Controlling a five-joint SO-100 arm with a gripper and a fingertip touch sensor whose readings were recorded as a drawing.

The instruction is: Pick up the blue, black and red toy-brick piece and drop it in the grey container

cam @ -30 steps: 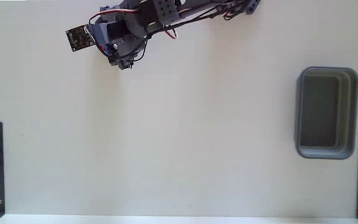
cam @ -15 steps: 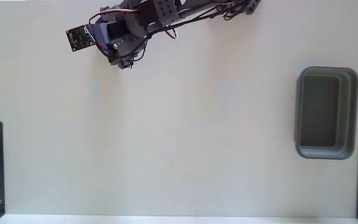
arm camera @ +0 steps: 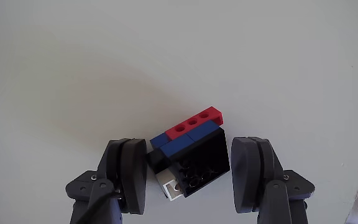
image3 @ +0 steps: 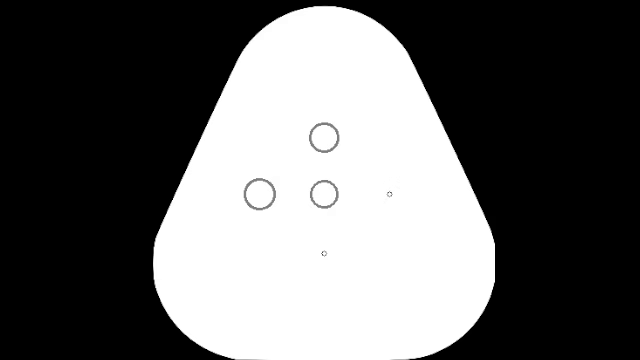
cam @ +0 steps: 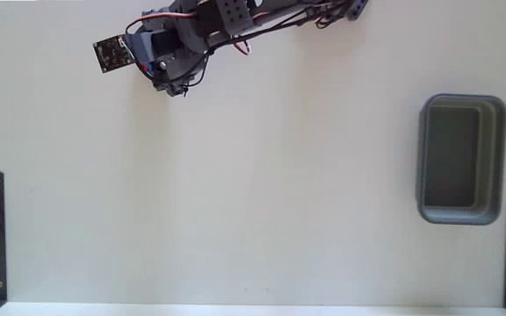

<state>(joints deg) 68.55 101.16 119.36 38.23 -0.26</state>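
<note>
My gripper (arm camera: 188, 171) straddles the toy-brick piece (arm camera: 190, 158) near the bench's far-left corner, fingers apart, gripping nothing.

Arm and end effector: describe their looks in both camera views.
Fixed view: the arm is dark grey with black segments, red and black cables looped along it, and a dark square circuit board at its tip. Wrist view: the end effector has two rounded dark grey fingers.

I find no legible text, label, brand or number in either view; the circuit board (cam: 111, 54) may carry markings, but it is too small to read.
</note>
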